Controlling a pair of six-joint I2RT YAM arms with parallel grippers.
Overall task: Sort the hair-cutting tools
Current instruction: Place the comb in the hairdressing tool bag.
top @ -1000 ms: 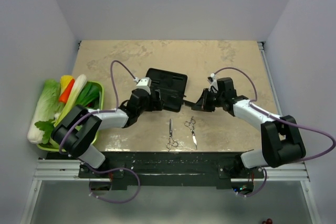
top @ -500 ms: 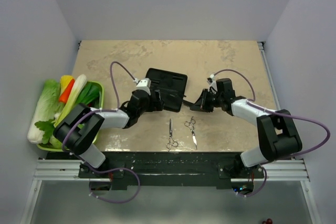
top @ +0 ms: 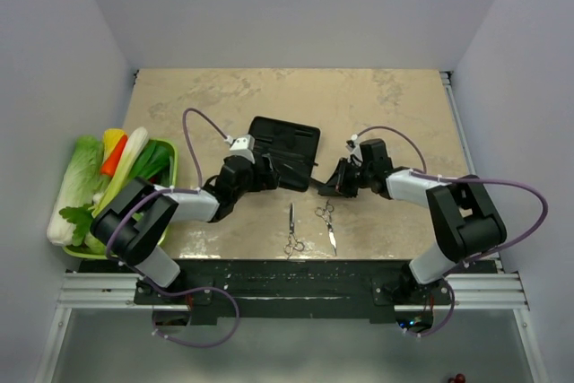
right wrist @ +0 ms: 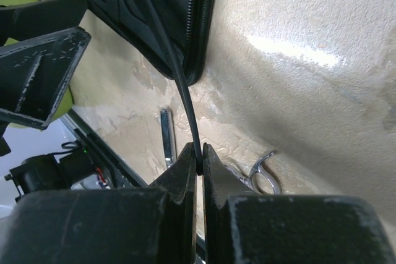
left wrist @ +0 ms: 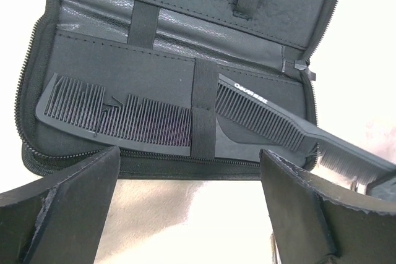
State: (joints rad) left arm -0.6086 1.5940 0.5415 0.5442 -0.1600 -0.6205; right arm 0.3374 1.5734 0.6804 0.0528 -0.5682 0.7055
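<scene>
top external: right tool [top: 334, 184] at the right edge of the case [top: 287, 136]; scissors [top: 292, 230] on the tabletop [top: 395, 114], behind both tools, untouched.
left wrist: left tool [left wrist: 185, 214] wide, holding nothing; first comb [left wrist: 117, 115] just ahead under the strap [left wrist: 204, 115]; second comb [left wrist: 266, 115] ahead-right, tip at strap.
right wrist: right tool pinched on second comb's end, case straight ahead.
step: likely stowing second comb.
next: probably push it further under strap, let go, then scissors.
</scene>
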